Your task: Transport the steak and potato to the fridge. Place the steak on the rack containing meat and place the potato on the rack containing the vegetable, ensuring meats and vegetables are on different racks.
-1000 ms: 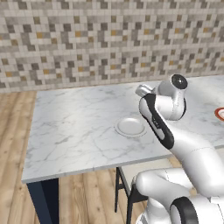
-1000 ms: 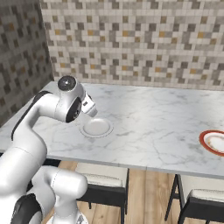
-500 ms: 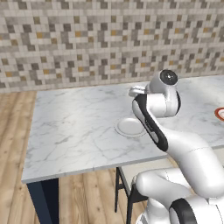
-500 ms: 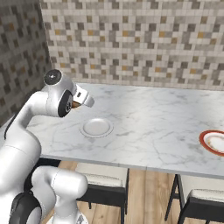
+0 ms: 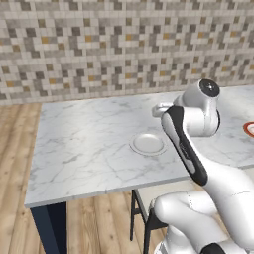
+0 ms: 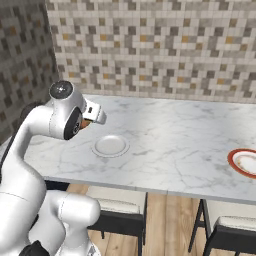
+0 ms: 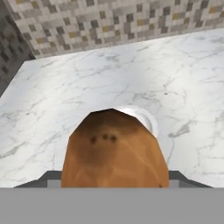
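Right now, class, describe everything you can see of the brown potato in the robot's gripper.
The brown potato is a rounded, orange-brown lump with a faceted, matte skin and three small dark spots near its top. In the hand view it sits close to the camera, its lower end hidden by the grey gripper body. It is lifted above the white marble table, hiding part of a small grey round plate behind it. In the right base view a brown sliver shows beside the gripper.
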